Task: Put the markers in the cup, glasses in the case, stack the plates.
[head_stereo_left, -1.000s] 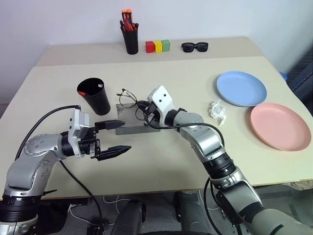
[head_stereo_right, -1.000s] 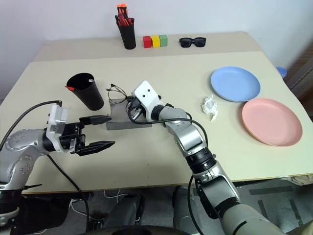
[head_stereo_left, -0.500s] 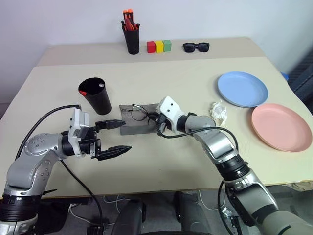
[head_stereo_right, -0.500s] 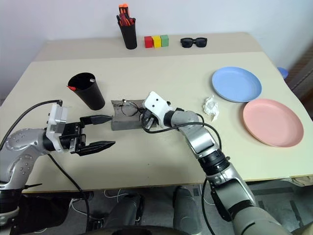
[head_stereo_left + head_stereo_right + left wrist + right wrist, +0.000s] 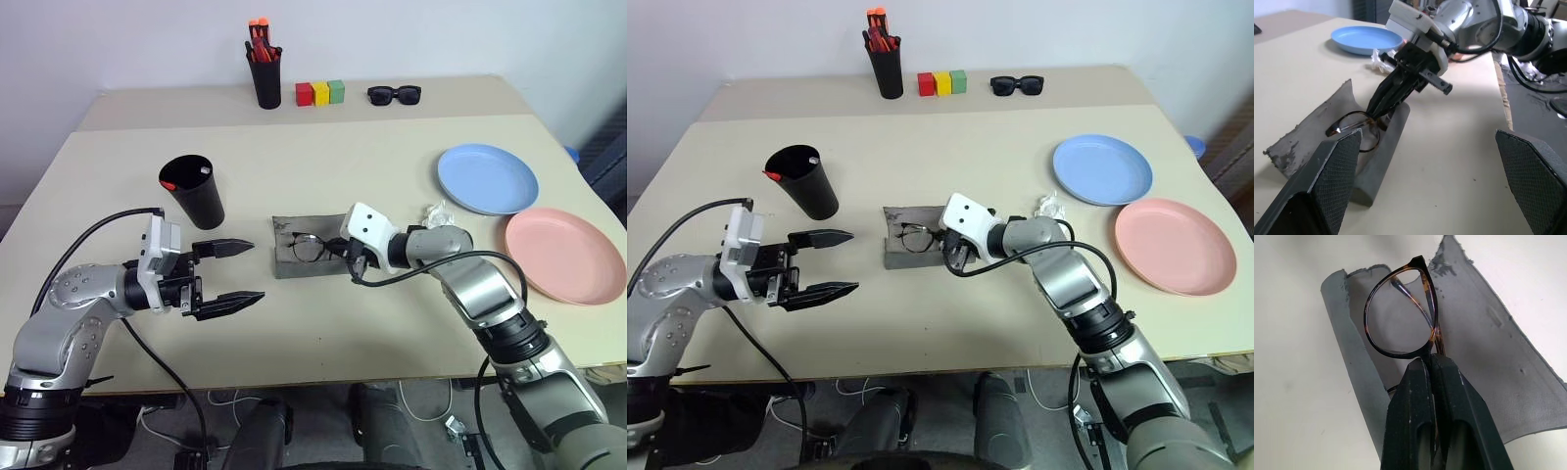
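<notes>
Dragged rightward since a second ago, the grey case [image 5: 302, 247] lies mid-table with the glasses [image 5: 1400, 316] on its open flap, clamped in the right pincer [image 5: 1431, 363]. Left pincer [image 5: 242, 272] hangs apart nearby; black cup [image 5: 193, 191] farther left.

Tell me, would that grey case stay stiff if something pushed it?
Probably not: the case looks like soft felt, its flap lying open with ragged edges. It seems light, so it would likely slide on the smooth table. The glasses look thin-framed, probably fragile.

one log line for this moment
right claw: shut on thin tortoiseshell-framed glasses | over open grey felt case | left claw: open, empty | plates: unstacked
</notes>
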{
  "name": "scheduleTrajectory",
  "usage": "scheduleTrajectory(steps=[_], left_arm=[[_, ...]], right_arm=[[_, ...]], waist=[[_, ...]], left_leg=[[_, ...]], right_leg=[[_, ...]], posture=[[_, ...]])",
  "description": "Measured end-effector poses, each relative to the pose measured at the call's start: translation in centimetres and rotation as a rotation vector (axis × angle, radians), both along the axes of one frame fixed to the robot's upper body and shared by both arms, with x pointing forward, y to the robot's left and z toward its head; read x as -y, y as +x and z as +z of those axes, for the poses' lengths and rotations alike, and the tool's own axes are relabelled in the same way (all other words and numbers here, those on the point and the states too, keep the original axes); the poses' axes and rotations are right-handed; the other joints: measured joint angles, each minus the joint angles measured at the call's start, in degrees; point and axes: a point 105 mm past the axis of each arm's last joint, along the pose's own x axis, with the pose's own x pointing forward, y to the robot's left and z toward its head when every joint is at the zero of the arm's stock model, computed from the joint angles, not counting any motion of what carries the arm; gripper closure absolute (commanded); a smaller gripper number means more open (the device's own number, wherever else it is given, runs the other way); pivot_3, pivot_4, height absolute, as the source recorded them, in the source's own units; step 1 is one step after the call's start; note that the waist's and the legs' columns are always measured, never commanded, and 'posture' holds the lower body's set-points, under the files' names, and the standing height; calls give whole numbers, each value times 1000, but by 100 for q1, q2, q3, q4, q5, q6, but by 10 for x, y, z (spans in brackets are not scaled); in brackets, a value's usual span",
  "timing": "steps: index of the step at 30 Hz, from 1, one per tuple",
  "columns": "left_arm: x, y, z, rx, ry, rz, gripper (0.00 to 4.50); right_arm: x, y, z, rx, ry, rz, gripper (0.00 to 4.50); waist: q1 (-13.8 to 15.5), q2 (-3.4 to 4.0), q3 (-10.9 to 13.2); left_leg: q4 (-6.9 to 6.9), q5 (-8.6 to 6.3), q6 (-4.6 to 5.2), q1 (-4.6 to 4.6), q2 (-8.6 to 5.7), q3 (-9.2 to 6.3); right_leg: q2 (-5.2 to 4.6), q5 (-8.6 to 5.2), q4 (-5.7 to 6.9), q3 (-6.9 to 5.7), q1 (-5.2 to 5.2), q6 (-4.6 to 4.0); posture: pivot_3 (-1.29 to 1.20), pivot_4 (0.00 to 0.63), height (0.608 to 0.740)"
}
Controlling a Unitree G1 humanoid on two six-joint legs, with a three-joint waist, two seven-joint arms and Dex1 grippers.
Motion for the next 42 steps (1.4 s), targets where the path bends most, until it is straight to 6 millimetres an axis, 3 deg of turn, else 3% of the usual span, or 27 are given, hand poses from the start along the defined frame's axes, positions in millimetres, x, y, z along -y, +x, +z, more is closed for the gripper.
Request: scheduleTrajectory(steps=[5,8,15,16,19,23,26,28,33,37,42], left_arm=[[0,1,2,9,4,-4,0],[0,5,3,23,11,12,0],[-1,12,6,61,4,34,0],[-1,13,7,65,1,35,0],[0,19,12,78,-8,39,0],[5,38,13,106,-12,92,0],[14,61,16,147,-10,164,0],[19,73,17,162,-3,200,0],[47,112,16,133,-21,290,2388],[75,137,15,104,-32,323,4415],[78,168,0,117,149,412,4415]], right_arm=[[-6,-1,1,6,16,20,4472],[-13,-3,5,10,36,56,3557],[-17,-7,12,12,60,117,290],[-16,-6,13,17,64,110,75],[-13,1,21,34,96,74,75],[-16,5,50,37,292,45,75],[-4,0,73,13,472,31,75],[4,-4,75,12,503,25,75],[20,-15,43,-59,462,-27,0],[16,-20,45,-50,461,-15,0],[15,-30,40,-75,447,3,0]], waist=[[-11,0,0],[-8,0,0],[-4,0,0],[-4,0,0],[-3,0,0],[2,0,0],[58,-3,-1],[54,-4,-2],[25,-6,-2],[-15,-6,-2],[18,-7,-2]], left_leg=[[0,0,0,0,0,0],[0,0,0,0,0,0],[0,0,-1,-1,0,0],[1,1,-1,-1,0,0],[1,1,-2,0,0,0],[0,2,-4,-2,-1,-2],[0,5,-9,-6,-4,-11],[0,5,-8,-4,-6,-10],[3,6,-10,-2,-6,-5],[4,9,-14,1,-4,0],[4,10,-15,-2,-6,-1]], right_leg=[[0,1,0,0,-1,0],[0,1,0,0,-1,0],[0,1,0,0,-1,0],[0,1,1,0,-1,0],[0,1,1,0,-1,0],[0,2,-1,0,-2,-1],[0,3,-1,-3,1,0],[-2,3,-3,-2,4,1],[-2,3,0,-2,4,2],[-1,3,1,-1,3,2],[-1,3,0,-1,3,3]], posture=[[0,150,740],[0,150,740],[0,150,740],[0,150,740],[0,150,740],[0,150,740],[0,150,740],[0,150,740],[0,150,740],[0,150,740],[0,150,740]])
